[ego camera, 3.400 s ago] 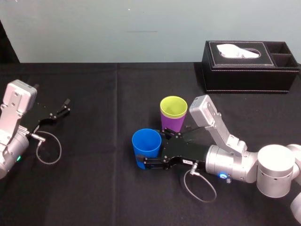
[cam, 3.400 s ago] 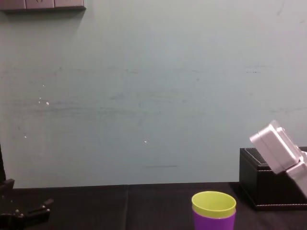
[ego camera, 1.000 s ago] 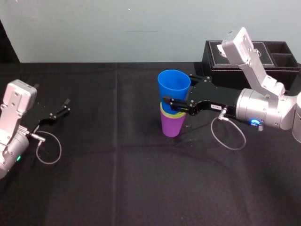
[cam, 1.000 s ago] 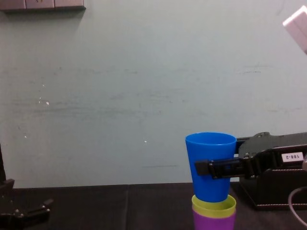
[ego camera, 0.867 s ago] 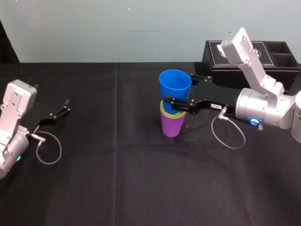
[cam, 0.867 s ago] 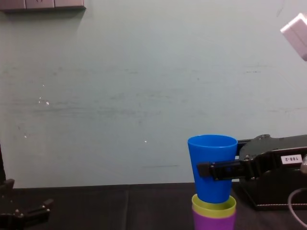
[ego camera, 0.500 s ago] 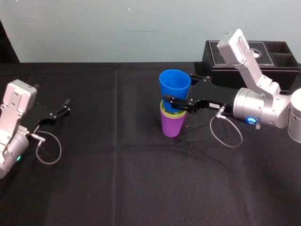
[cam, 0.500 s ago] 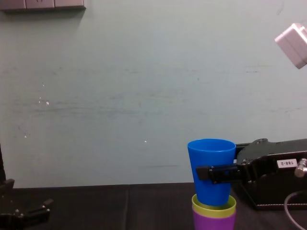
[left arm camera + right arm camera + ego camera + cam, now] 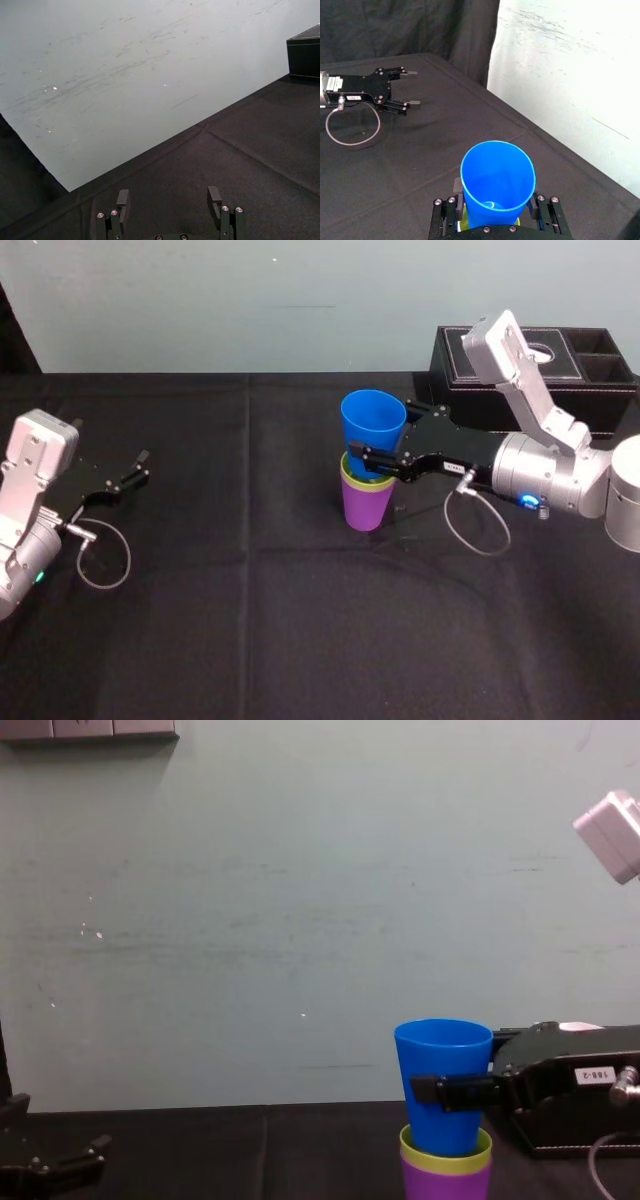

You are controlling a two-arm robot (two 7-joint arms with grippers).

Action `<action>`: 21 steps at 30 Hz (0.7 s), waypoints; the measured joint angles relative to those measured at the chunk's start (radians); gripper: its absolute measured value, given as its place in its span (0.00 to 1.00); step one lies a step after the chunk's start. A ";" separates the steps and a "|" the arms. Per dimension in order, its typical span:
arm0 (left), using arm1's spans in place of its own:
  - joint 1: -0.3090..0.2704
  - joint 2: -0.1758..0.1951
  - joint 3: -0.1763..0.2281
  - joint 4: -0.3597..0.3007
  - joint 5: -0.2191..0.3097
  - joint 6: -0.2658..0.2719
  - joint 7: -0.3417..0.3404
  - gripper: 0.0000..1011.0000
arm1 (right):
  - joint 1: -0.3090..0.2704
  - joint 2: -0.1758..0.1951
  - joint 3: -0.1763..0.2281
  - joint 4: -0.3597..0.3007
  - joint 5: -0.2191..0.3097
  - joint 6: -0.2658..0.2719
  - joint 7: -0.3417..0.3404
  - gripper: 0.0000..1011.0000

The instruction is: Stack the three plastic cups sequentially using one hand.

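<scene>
Smooth, glossy plastic blue cup point(image 9: 372, 426); matt black cloth point(image 9: 250, 620) (faintly creased)

A black tissue box point(image 9: 605, 400) with pale stitching along its edges stands on the black cloth surface point(image 9: 250, 620). It has two open compartments point(image 9: 592, 341) at its right end. Just behind the box rises a pale grey-green wall point(image 9: 250, 300), scuffed in places. Left of the box, a crease point(image 9: 248, 470) runs through the cloth from the wall toward the front. Well left of the box, a dark curtain point(image 9: 395, 25) hangs where the wall ends. A grey panel point(image 9: 88, 730) sits high on the wall, far above and left of the box.
</scene>
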 joint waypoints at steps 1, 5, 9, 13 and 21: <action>0.000 0.000 0.000 0.000 0.000 0.000 0.000 1.00 | -0.001 -0.001 0.001 0.002 0.000 -0.002 0.001 0.72; 0.000 0.000 0.000 0.000 0.000 0.000 0.000 1.00 | -0.002 -0.003 0.002 0.007 0.001 -0.007 0.001 0.72; 0.000 0.000 0.000 0.000 0.000 0.000 0.000 1.00 | -0.002 -0.002 0.002 0.006 0.001 -0.006 0.002 0.72; 0.000 0.000 0.000 0.000 0.000 0.000 0.000 1.00 | -0.002 -0.002 0.002 0.004 0.001 -0.005 0.002 0.73; 0.000 0.000 0.000 0.000 0.000 0.000 0.000 1.00 | -0.002 -0.001 0.001 0.002 0.002 -0.004 0.003 0.96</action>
